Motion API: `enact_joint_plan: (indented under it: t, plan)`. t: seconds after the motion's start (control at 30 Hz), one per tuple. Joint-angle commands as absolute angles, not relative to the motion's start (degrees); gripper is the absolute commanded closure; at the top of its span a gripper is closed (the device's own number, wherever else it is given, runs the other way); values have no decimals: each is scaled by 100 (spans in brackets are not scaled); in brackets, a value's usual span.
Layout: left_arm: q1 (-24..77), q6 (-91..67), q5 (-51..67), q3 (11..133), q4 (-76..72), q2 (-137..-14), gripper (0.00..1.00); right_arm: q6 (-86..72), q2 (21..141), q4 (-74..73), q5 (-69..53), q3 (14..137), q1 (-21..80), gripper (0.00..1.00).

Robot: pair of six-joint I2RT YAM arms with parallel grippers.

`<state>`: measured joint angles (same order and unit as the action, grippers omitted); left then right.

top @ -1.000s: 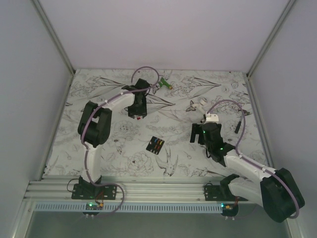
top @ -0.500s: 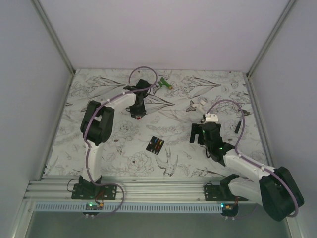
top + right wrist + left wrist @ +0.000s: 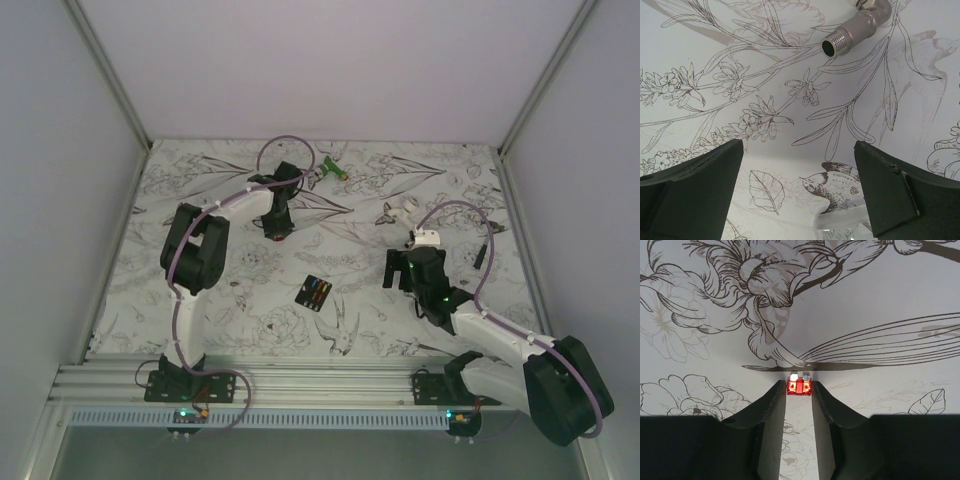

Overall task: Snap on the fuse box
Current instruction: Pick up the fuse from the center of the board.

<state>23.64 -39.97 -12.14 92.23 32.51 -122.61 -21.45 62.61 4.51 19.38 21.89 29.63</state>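
The fuse box (image 3: 315,292), a small flat black block with coloured fuses in its face, lies on the patterned mat near the table's middle, apart from both arms. My left gripper (image 3: 279,232) is farther back and to its left, pointing down at the mat. In the left wrist view the left gripper (image 3: 799,388) has narrowed onto a small red fuse (image 3: 799,387), one fingertip against each side. My right gripper (image 3: 403,272) hovers to the right of the fuse box. In the right wrist view the right gripper (image 3: 797,150) stands wide open with only mat between its fingers.
A green-and-white object (image 3: 333,170) lies at the back of the mat. A metal threaded fitting (image 3: 852,30) lies ahead of the right gripper. A clear plastic piece (image 3: 840,222) sits just under it. A dark tool (image 3: 487,245) rests at the right edge.
The left jaws have closed in around the red fuse, and the left arm's elbow has shifted slightly. The right arm and the fuse box have not moved.
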Motion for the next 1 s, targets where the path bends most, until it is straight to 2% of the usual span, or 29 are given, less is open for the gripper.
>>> enact_joint_plan:
  t: [0.0,0.33,0.73,0.97]
  plan:
    - [2347,-4067,-1212,8985,3580,-12282,70,-2108,6195,593,1942,2398,2918,0]
    - [2320,-3823,-984,9192,3594,-12479,71,-2098,6172,587,1941,2407,2918,0]
    - [2320,-3255,-582,9438,3603,-12578,65,-2094,6205,581,1932,2409,2917,0]
    - [2297,-3371,-844,9488,3700,-12650,62,-2098,6203,585,1927,2413,2918,1]
